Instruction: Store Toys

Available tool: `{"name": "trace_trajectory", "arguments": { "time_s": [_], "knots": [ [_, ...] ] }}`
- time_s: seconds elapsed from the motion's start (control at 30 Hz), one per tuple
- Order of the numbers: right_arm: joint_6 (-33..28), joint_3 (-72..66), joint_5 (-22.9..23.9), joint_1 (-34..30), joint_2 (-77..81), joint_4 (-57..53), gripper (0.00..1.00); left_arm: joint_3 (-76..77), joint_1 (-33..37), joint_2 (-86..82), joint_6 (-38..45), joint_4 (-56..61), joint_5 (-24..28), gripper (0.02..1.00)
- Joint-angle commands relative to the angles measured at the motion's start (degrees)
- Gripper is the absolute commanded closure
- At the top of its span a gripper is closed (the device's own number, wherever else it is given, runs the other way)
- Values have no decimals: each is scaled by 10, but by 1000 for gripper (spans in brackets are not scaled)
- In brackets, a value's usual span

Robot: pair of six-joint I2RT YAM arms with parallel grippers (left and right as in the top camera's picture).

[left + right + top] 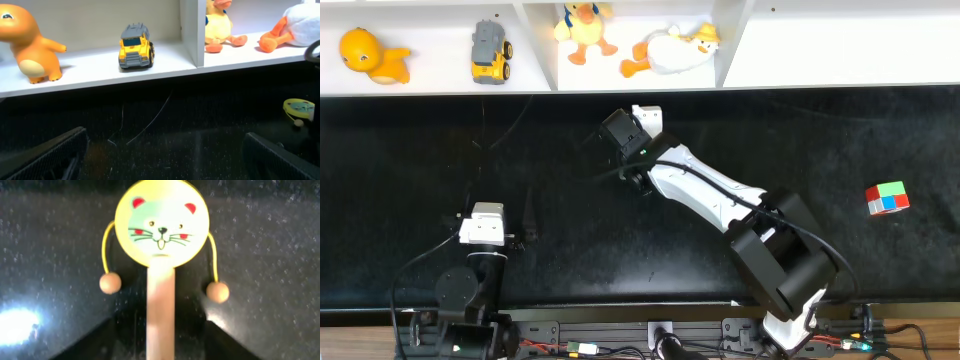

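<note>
Along the top edge of the top view runs a white shelf [820, 60]. Its upper-left bay holds an orange dinosaur toy [372, 55] and a yellow truck [491, 52]. The middle bay holds a duck plush [585, 30] and a white bird plush [670, 50], and the upper-right bay has open floor. The black table [420, 140] lies bare at left and centre right. A colour cube [887, 198] sits alone near the right edge. The right gripper [630, 150] is at centre, just below the shelf lip, and its fingers are hidden under the wrist. The left gripper [483, 225] is raised above the table at left of centre.

From the left wrist view, the left gripper [165, 150] is spread wide with only table between its fingers. The dinosaur toy [30, 45] is cut off at the upper left and the truck [136, 46] stands free. A divider [189, 30] separates the truck from the duck [220, 27], whose head is cropped. The white plush [295, 30] runs off the right edge. Part of a rattle drum [298, 109] shows at right centre.

From the right wrist view, the rattle drum [161, 225] fills the upper centre, cat face up. The right gripper [160, 330] is closing around its wooden handle, whose lower end leaves the frame.
</note>
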Motion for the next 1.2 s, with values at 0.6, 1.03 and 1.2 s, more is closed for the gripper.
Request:
{"name": "trace_trajectory", "arguments": {
  "time_s": [0.6,1.03,1.2],
  "knots": [
    [-19,-52,7,-1,-69,5,956,0,0,-7,6,-2,4,20],
    [-6,-254,20,-128,-454,-121,956,0,0,-7,6,-2,4,20],
    [-103,-253,8,-229,-497,-153,958,0,0,-7,6,-2,4,20]
  ]
}}
